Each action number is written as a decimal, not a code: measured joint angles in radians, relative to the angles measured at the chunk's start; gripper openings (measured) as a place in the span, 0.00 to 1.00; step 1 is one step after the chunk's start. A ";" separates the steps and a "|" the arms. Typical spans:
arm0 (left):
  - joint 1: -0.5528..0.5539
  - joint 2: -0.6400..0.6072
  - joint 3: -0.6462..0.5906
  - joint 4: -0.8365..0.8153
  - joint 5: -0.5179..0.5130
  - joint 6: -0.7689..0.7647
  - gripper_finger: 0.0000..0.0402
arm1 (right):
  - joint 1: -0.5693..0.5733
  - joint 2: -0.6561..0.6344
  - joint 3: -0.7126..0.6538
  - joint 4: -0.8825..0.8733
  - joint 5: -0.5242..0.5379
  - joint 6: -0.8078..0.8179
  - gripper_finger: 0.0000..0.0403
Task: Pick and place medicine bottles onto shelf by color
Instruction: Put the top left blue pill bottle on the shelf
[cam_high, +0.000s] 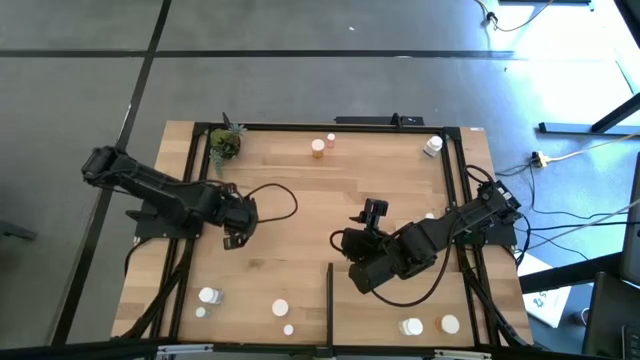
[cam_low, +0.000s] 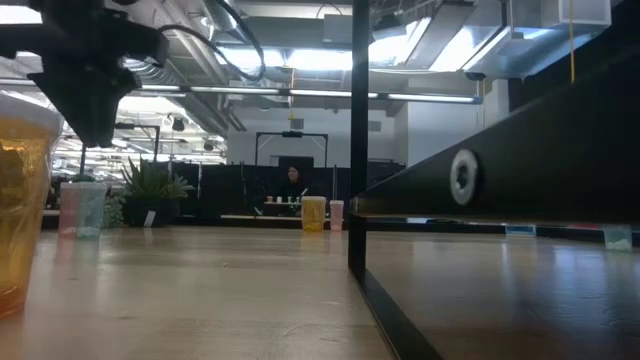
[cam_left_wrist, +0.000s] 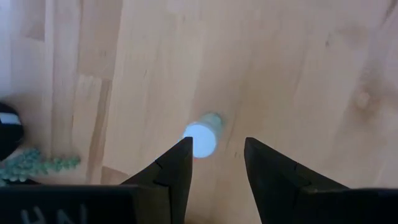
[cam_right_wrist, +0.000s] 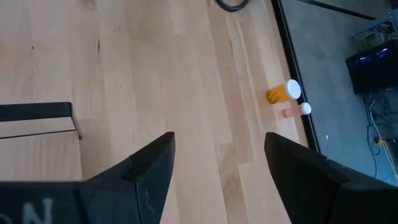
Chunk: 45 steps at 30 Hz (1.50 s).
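Observation:
My left gripper (cam_high: 235, 240) (cam_left_wrist: 214, 144) points down at left centre of the table, open. Below it stands a small pale greenish bottle with a white cap (cam_left_wrist: 202, 137), just beyond the fingertips and close to one of them; I see no contact. The high view hides this bottle under the gripper. My right gripper (cam_high: 372, 211) (cam_right_wrist: 217, 140) hangs open over the middle of the table, holding nothing. Ahead of it, an orange bottle (cam_right_wrist: 283, 93) (cam_high: 318, 148) and a tiny pinkish one (cam_right_wrist: 297, 110) sit at the far edge. The shelf (cam_high: 400, 300) lies at the near right, edged by a black strip (cam_high: 330, 295).
A potted plant (cam_high: 225, 143) stands at the far left corner. A white bottle (cam_high: 432, 146) sits at the far right corner. More bottles stand along the near edge (cam_high: 209, 296) (cam_high: 280, 308) and on the shelf (cam_high: 411, 326) (cam_high: 449, 324). A black cable (cam_high: 280, 200) loops between the arms.

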 joint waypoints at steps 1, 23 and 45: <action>0.013 0.000 0.000 0.000 0.000 0.005 0.35 | 0.000 0.000 0.000 0.000 0.000 0.000 0.62; 0.225 0.045 -0.001 0.010 0.158 -0.090 0.35 | 0.000 0.000 0.000 0.002 -0.006 -0.002 0.62; 0.224 0.198 -0.001 0.011 0.149 0.029 0.35 | 0.000 0.000 0.000 0.024 -0.005 0.001 0.62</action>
